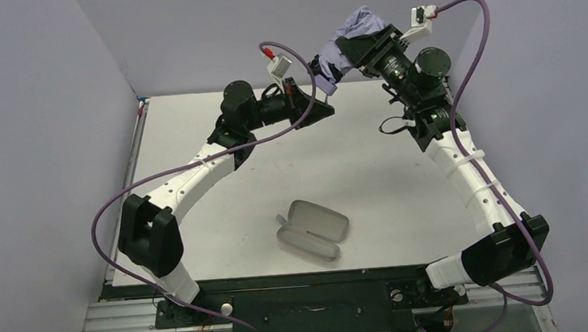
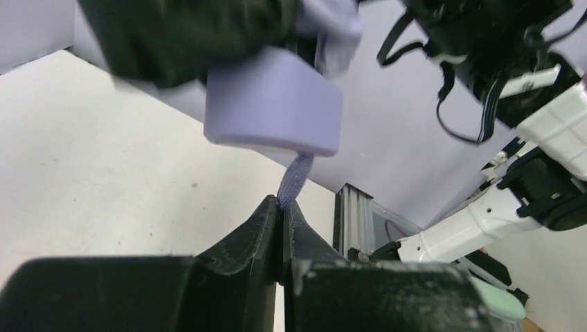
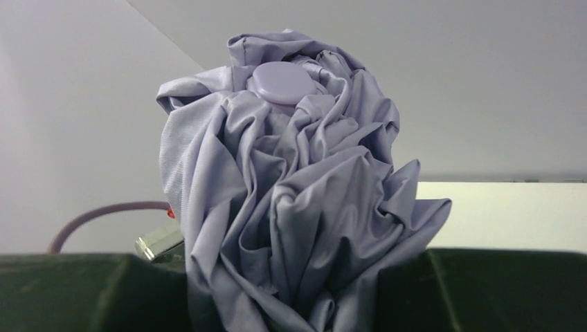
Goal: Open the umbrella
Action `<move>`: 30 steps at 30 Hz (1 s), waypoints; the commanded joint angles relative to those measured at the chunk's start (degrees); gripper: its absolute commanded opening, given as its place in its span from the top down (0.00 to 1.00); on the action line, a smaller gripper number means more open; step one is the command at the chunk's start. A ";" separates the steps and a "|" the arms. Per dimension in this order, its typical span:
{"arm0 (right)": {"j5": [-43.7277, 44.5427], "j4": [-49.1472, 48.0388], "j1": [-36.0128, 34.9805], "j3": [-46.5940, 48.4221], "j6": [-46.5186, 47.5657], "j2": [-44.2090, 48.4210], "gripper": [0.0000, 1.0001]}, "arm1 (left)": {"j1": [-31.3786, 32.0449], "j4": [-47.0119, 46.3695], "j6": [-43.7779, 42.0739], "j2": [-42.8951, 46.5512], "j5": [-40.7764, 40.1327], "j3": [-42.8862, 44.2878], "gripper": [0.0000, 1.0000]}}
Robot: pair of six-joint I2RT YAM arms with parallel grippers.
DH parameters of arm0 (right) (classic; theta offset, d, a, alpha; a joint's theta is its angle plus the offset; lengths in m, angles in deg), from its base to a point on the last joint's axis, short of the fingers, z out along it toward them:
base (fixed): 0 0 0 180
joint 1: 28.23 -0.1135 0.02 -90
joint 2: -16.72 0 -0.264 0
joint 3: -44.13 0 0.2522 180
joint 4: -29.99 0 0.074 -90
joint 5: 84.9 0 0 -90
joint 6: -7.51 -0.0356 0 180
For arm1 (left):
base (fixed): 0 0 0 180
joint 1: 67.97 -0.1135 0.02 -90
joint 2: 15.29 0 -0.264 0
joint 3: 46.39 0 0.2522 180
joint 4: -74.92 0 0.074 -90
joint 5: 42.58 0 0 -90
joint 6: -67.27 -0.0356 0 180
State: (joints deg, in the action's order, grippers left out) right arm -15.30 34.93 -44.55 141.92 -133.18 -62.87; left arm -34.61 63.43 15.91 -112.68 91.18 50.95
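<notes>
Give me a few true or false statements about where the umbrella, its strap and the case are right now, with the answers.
1. The umbrella lies on the table. False: the right jaws hold it up in the air, shut on its fabric.
2. The left jaws are shut on the strap just below the handle. True.
3. The umbrella's fabric is spread wide open. False: it is bunched up in folds.
4. The case lies on the table, away from both sets of jaws. True.
</notes>
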 commanded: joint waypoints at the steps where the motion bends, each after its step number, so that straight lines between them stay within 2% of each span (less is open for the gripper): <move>1: 0.70 -7.52 2.29 6.37 0.07 0.04 1.00 | 0.04 0.99 -5.35 4.77 1.24 -3.94 1.00; 10: -0.35 -8.49 5.57 9.93 0.49 -1.72 1.00 | -0.50 6.21 -11.20 10.32 -0.16 -13.12 1.00; 14: -0.49 -6.47 5.81 10.46 3.84 -1.62 1.00 | -1.09 12.15 -17.73 12.81 -1.71 -14.26 1.00; 15: -0.33 -5.77 5.73 10.46 4.59 -1.40 1.00 | -1.17 13.61 -20.31 13.13 -2.83 -13.76 0.97; 16: -0.34 -3.88 5.66 10.34 6.54 -1.29 1.00 | -1.18 17.09 -23.55 13.61 -5.50 -11.84 0.82; 17: 0.06 -2.67 5.39 10.01 7.75 -0.99 1.00 | -1.15 19.02 -25.42 13.75 -8.38 -10.57 0.73; 18: 0.21 -0.69 5.10 9.57 9.79 -0.69 1.00 | -1.09 23.19 -30.28 13.74 -9.77 -7.16 0.55; 20: 0.50 1.08 4.61 7.46 12.23 0.43 1.00 | -0.75 30.27 -35.63 13.20 -14.31 -1.74 0.43; 23: 2.18 5.08 3.16 4.54 16.20 2.46 1.00 | -0.09 36.48 -41.19 11.93 -19.98 4.64 0.38; 30: 7.58 6.99 -2.25 1.20 20.60 5.30 1.00 | 2.84 44.35 -48.49 8.29 -25.00 12.20 0.29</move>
State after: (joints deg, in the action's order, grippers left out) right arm -11.78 45.47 -43.89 142.77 -116.40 -61.99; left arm -33.76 100.25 -25.47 -101.68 71.36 58.27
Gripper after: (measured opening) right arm 0.290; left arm 0.698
